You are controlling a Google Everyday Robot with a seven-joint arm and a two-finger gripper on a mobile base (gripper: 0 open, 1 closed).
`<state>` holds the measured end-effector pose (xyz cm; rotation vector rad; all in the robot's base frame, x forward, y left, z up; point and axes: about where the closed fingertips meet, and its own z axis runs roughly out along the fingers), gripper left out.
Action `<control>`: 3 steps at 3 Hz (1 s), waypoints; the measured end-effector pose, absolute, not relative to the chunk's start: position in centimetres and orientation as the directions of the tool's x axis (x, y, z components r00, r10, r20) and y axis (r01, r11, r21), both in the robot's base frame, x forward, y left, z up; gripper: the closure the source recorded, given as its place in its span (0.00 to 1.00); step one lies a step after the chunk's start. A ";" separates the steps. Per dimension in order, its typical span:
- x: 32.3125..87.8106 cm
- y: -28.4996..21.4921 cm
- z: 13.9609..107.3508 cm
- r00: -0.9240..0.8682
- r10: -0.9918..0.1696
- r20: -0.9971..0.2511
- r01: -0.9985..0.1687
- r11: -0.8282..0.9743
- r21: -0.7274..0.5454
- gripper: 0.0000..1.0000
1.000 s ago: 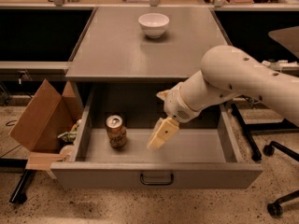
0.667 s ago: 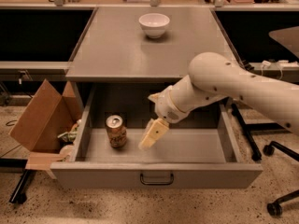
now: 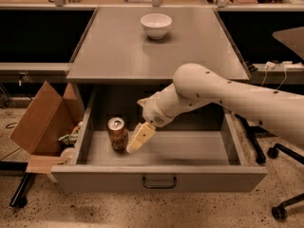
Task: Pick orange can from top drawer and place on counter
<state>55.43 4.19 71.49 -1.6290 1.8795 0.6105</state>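
Observation:
The orange can (image 3: 117, 133) stands upright in the left part of the open top drawer (image 3: 190, 148), silver top showing. My gripper (image 3: 139, 138) hangs inside the drawer on the white arm, right beside the can on its right, its cream-coloured fingers pointing down and left. The can stands free on the drawer floor. The grey counter (image 3: 114, 46) lies above and behind the drawer.
A white bowl (image 3: 156, 25) sits at the back of the counter. An open cardboard box (image 3: 42, 120) with litter stands on the floor left of the drawer. Office chair bases (image 3: 285, 184) stand at the right. The drawer's handle (image 3: 159, 182) faces the front.
My gripper has moved left across the drawer, from its middle to right beside the can. The can has not moved.

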 end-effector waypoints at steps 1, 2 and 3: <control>56.0 5.7 71.0 -0.077 -0.717 -0.693 -0.990 0.140 -0.035 0.00; 56.4 7.2 70.4 -0.067 -0.712 -0.699 -0.992 0.123 -0.030 0.00; 56.7 8.2 69.9 -0.068 -0.710 -0.700 -0.993 0.116 -0.021 0.00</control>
